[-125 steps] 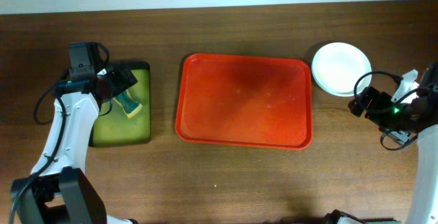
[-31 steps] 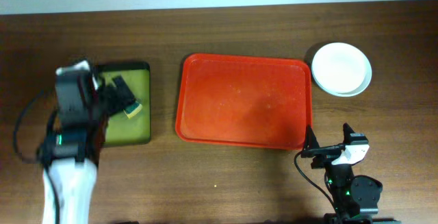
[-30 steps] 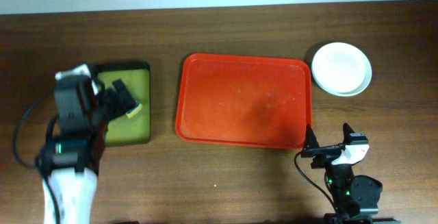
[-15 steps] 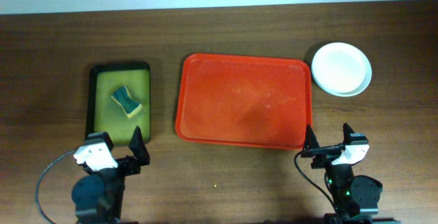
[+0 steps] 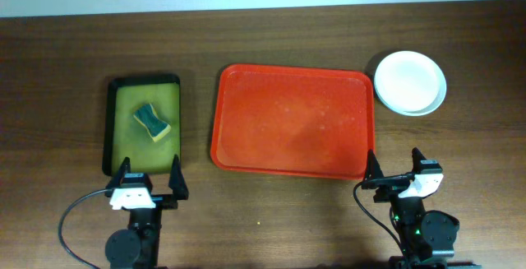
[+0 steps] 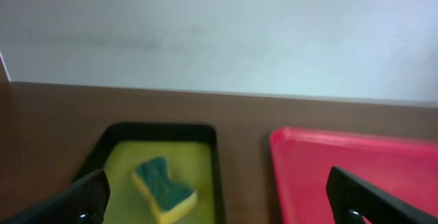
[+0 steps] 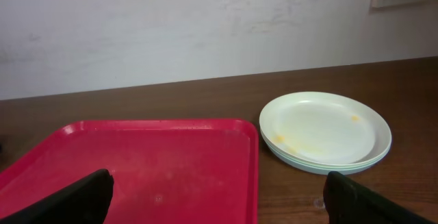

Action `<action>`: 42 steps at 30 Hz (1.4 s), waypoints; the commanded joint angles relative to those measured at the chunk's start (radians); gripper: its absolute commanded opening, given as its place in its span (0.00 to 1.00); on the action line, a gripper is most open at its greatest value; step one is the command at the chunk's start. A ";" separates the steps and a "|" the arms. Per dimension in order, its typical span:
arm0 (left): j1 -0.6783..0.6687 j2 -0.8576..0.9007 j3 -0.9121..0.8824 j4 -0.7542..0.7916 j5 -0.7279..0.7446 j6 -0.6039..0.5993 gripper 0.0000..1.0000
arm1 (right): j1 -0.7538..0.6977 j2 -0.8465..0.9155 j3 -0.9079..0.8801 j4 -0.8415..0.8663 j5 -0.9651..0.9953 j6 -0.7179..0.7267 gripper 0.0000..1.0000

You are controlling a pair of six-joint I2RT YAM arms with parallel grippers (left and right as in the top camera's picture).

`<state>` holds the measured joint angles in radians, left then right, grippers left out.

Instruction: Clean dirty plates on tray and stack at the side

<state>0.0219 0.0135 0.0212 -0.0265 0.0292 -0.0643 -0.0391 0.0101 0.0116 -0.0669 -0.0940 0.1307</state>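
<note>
Brown wood-grain table (image 5: 49,71), pretty dark, running back to a plain whitish wall (image 7: 171,32) with some scuffs on it. In the right wrist view there's a little wall panel up in the top right corner, too cropped to read.

The biggest thing on the table is the tray (image 5: 292,121): red plastic, rounded corners, raised rim. It sits ahead of the right gripper (image 5: 393,160) and mostly off to its left, with its near right corner just in front of the fingers. From the left gripper (image 5: 150,169) it's ahead and to the right. Its floor has faint pale specks and smudges.

Straight ahead of the left gripper is a smaller black-rimmed tray (image 5: 148,95) with a yellow-green inside, its near edge right at the fingertips from overhead. A sponge (image 5: 152,122) lies in it, teal on top and yellow underneath, sitting at an angle.

The plates (image 5: 409,81) are stacked on the bare table, ahead and a bit to the right of the right gripper, just beside the red tray's far right corner. The top one is very pale, almost white with a minty tint. It has small yellowish smears near the rim on the near left and the far right. I can see rims under it but can't count them for sure.

Both grippers have their fingers spread wide, nothing between them.
</note>
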 commanded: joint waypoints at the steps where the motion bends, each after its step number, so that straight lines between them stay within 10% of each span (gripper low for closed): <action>1: -0.006 -0.009 -0.012 -0.056 -0.047 0.122 0.99 | 0.006 -0.007 -0.006 -0.005 0.005 -0.003 0.99; 42: -0.006 -0.008 -0.012 -0.056 -0.058 0.072 0.99 | 0.006 -0.007 -0.006 -0.004 0.005 -0.003 0.99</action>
<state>0.0189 0.0116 0.0166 -0.0853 -0.0189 0.0181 -0.0391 0.0101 0.0116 -0.0669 -0.0940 0.1307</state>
